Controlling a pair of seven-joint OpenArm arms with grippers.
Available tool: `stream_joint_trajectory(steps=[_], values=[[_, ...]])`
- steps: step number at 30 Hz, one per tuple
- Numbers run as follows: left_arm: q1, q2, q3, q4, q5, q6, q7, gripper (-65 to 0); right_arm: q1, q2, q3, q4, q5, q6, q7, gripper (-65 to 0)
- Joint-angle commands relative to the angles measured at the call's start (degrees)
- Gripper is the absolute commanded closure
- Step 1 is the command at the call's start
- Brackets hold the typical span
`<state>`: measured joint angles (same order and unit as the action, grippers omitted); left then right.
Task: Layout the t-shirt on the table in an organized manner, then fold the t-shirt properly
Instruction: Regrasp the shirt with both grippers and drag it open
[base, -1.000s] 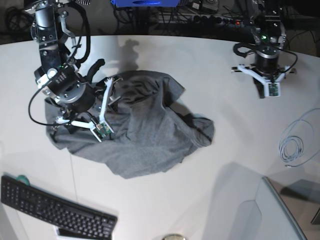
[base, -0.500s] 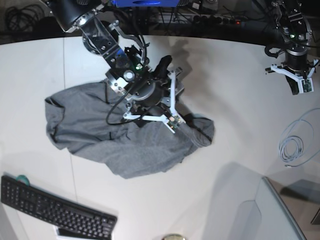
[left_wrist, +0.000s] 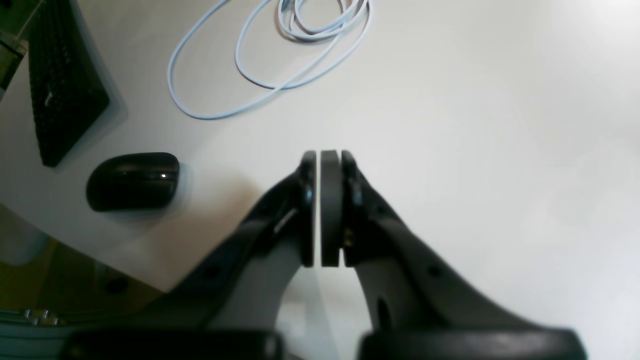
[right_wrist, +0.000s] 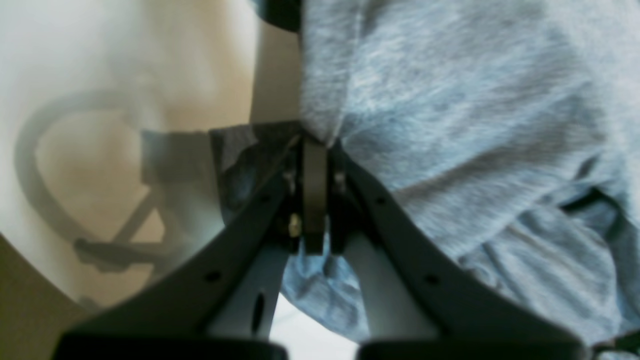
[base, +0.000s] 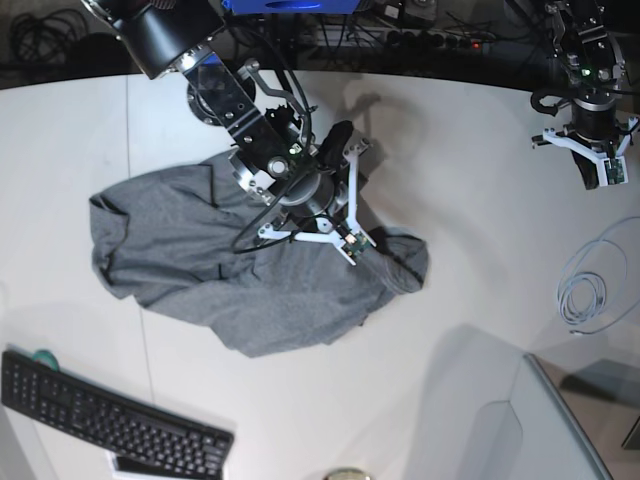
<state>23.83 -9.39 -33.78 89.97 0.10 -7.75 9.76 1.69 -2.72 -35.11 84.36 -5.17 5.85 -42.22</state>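
Pinched on a fold of the t-shirt (right_wrist: 450, 125), the right gripper (right_wrist: 314, 150) has its jaws pressed together with grey knit bunched between them, low over the cloth near the middle of the worktop (base: 470, 350). In the base view this right gripper (base: 340, 215) sits on the shirt's far right portion, where the t-shirt (base: 200, 270) lies as a crumpled heap, not yet spread flat. The left gripper (left_wrist: 322, 210) has its jaws pressed together on nothing, hovering over bare worktop (left_wrist: 475, 125) well apart from the shirt, near a coiled pale cable (left_wrist: 280, 55) and a black mouse (left_wrist: 132, 180); in the base view the left gripper (base: 592, 150) hangs at the far right. The risk, as I judge it, is that the pinch catches several layers at once, so a pull drags the heap sideways instead of opening it. A shallow bite could also slip free.
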Motion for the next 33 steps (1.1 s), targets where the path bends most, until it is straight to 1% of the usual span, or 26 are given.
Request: stream_joint_trajectory(steps=[1, 2, 5, 7, 8, 10, 13, 16, 17, 18, 20, 23, 25, 27, 29, 32, 33], values=[[-0.05, -0.77, -0.11, 0.8, 0.12, 0.41, -1.28, -2.3, 0.2, 0.66, 0.17, 3.16, -0.41, -0.18, 0.77, -1.4], [-0.05, -0.68, 0.24, 0.8, -0.05, 0.41, -1.19, -3.8, -0.24, 1.53, 0.17, 5.27, -0.41, -0.18, 0.59, -0.6], [0.03, -0.85, 4.72, 0.71, 0.12, 0.41, -1.45, -16.3, -1.56, 5.4, 0.78, 12.65, -0.41, -0.26, -0.64, -0.2], [0.03, -0.85, 7.54, 0.71, 0.12, 0.41, -1.45, -22.4, -2.18, 6.46, 3.16, 16.96, -0.41, -0.26, -2.57, -0.2], [-0.05, -0.85, 9.3, 0.71, 0.21, 0.41, -1.45, -24.4, -2.35, 6.63, 4.39, 18.98, -0.41, -0.09, -3.45, -0.2], [-0.14, -0.85, 13.96, 0.71, 0.21, 0.41, -1.45, -24.8, -2.53, 7.42, 6.32, 22.24, -0.41, 0.09, -4.77, -0.2], [-1.2, -0.85, 23.27, 0.8, 0.21, 0.41, -1.45, -24.8, -2.35, 7.86, 7.03, 24.52, -0.41, 0.09, -6.09, -0.2], [-3.75, -0.85, 32.68, 0.62, 0.21, 0.41, -1.19, -24.8, -2.7, 8.04, 7.11, 24.52, -0.41, 0.09, -5.92, -0.2], [-4.71, -0.68, 35.41, 0.62, 0.21, 0.41, -1.19, -24.7, -2.7, 8.57, 7.11, 24.61, -0.41, 0.09, -5.74, -0.2], [-5.68, -0.59, 38.75, 0.62, 0.21, 0.41, -1.19, -24.7, -2.79, 9.18, 6.94, 25.14, -0.41, 0.09, -4.95, -0.2], [-8.14, -0.5, 45.08, 0.71, 0.21, 0.41, -1.1, -24.7, -3.94, 10.94, 7.2, 26.54, -0.41, 0.09, -1.34, -0.2], [-11.66, -0.5, 53.43, -0.44, 0.12, 0.41, -1.1, -24.7, -4.9, 14.9, 8.17, 28.92, -0.41, -0.18, 2.88, -0.2], [-14.12, -0.41, 57.91, -2.99, 0.12, 0.41, -1.1, -24.7, -5.34, 15.95, 10.45, 29.18, -0.41, -0.18, 3.93, -0.2], [-16.76, -0.24, 61.34, -6.68, -0.41, 0.58, -1.1, -24.7, -5.43, 16.04, 13.88, 29.18, -0.41, 0.09, 4.81, -0.2], [-19.66, 1.96, 63.89, -11.51, -0.14, 0.58, -1.1, -24.5, -5.61, 16.04, 17.31, 29.18, -0.41, 0.26, 6.74, -0.2], [-24.23, 6.44, 64.33, -22.15, 0.12, 0.58, -1.1, -24.5, -5.61, 16.13, 22.67, 29.18, -0.41, 0.35, 8.68, -0.2], [-25.99, 7.67, 64.33, -26.28, 0.12, 0.58, -1.1, -24.5, -5.43, 16.74, 24.17, 29.18, -0.41, 0.35, 8.94, -0.2]])
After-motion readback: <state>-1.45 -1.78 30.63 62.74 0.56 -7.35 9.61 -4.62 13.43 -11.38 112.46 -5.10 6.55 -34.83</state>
